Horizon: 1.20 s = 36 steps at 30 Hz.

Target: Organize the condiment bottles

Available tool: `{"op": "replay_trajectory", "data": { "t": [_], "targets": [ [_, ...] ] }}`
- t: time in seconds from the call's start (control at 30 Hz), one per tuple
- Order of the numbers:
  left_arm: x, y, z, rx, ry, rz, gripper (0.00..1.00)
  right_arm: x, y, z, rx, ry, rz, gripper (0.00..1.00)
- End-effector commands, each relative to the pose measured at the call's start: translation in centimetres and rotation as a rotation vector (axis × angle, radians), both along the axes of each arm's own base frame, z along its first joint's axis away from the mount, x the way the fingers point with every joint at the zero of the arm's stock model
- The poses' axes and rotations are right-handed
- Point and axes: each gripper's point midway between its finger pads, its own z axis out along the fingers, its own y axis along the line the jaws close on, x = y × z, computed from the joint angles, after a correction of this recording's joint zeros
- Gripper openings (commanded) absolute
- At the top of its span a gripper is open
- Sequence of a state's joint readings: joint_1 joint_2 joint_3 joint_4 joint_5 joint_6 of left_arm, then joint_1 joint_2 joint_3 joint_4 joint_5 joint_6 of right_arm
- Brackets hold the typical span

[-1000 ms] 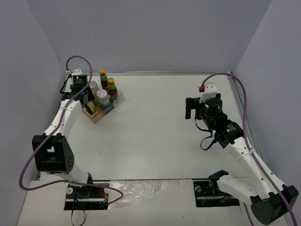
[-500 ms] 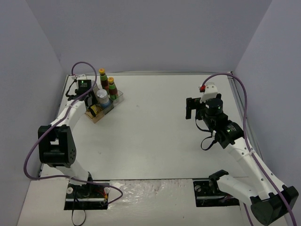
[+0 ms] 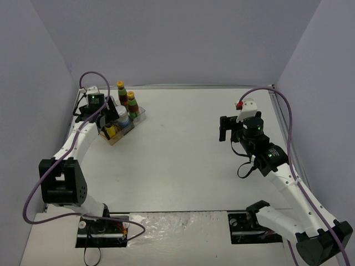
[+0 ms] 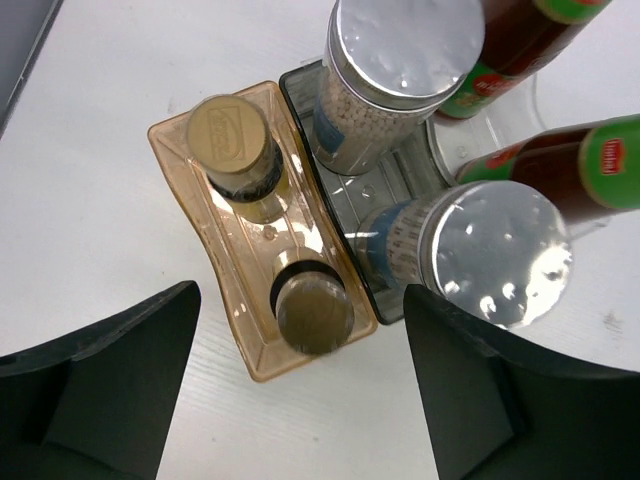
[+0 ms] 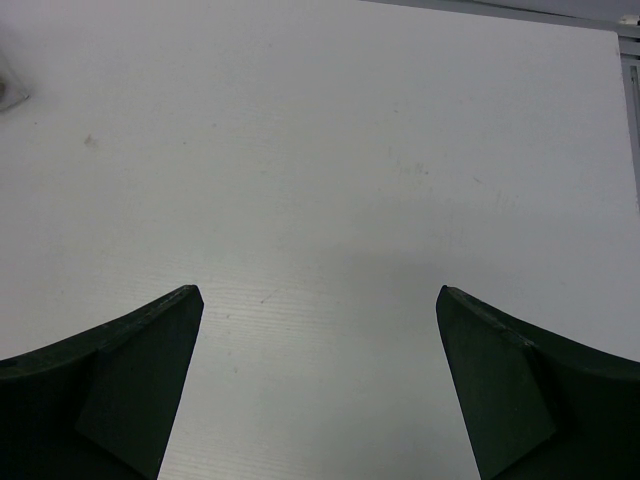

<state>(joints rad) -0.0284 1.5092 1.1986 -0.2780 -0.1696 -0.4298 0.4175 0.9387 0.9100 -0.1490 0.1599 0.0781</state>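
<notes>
All six condiment bottles are gathered at the far left corner of the table (image 3: 183, 155), where they are seen standing upright from overhead. In the left wrist view, an orange tray (image 4: 262, 238) is occupied by two slim bottles in a row: the nearer brown-capped bottle (image 4: 312, 312) and the farther brown-capped bottle (image 4: 232, 135). A grey tray (image 4: 405, 180) is set right against its long side and is filled by the nearer silver-lidded jar (image 4: 492, 255) and the farther silver-lidded jar (image 4: 405, 45). Past the jars, two bottles with green necks and red labels are seen, the upper sauce bottle (image 4: 515, 40) and the lower sauce bottle (image 4: 560, 170); what they stand in cannot be told.

The left claw (image 4: 300, 295) is held above the orange tray with its fingers spread apart, and no bottle is clamped, though the nearer brown-capped bottle is framed between them from above. The right claw (image 5: 319, 290) is held over the table on the right side, well apart from the trays, with its fingers spread wide.
</notes>
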Motion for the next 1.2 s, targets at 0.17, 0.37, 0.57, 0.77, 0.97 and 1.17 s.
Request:
{"op": "replay_trajectory", "data": {
  "t": [0.17, 0.37, 0.57, 0.77, 0.97, 1.17],
  "targets": [
    [-6.4, -1.5, 11.4, -0.016, -0.208, -0.122, 0.97, -0.1, -1.7, 8.2, 0.078, -0.212, -0.084, 1.00],
    [-12.2, -2.9, 14.2, -0.022, -0.261, -0.237, 0.97, -1.5, -3.2, 11.9, 0.103, -0.311, -0.126, 1.00],
    [-17.1, -3.0, 14.0, -0.009, -0.328, -0.262, 0.97, -3.9, -4.6, 12.4, 0.122, -0.350, -0.151, 1.00],
    [-20.2, -2.1, 11.8, 0.019, -0.314, -0.228, 0.97, -7.1, -5.8, 11.3, 0.124, -0.387, -0.133, 1.00],
    [-22.0, -1.7, 9.4, 0.020, -0.309, -0.201, 0.97, -9.2, -6.7, 9.6, 0.131, -0.395, -0.135, 1.00],
    [-22.9, -1.3, 8.3, 0.022, -0.373, -0.174, 0.97, -9.9, -6.9, 7.1, 0.138, -0.365, -0.142, 1.00]
  ]
}}
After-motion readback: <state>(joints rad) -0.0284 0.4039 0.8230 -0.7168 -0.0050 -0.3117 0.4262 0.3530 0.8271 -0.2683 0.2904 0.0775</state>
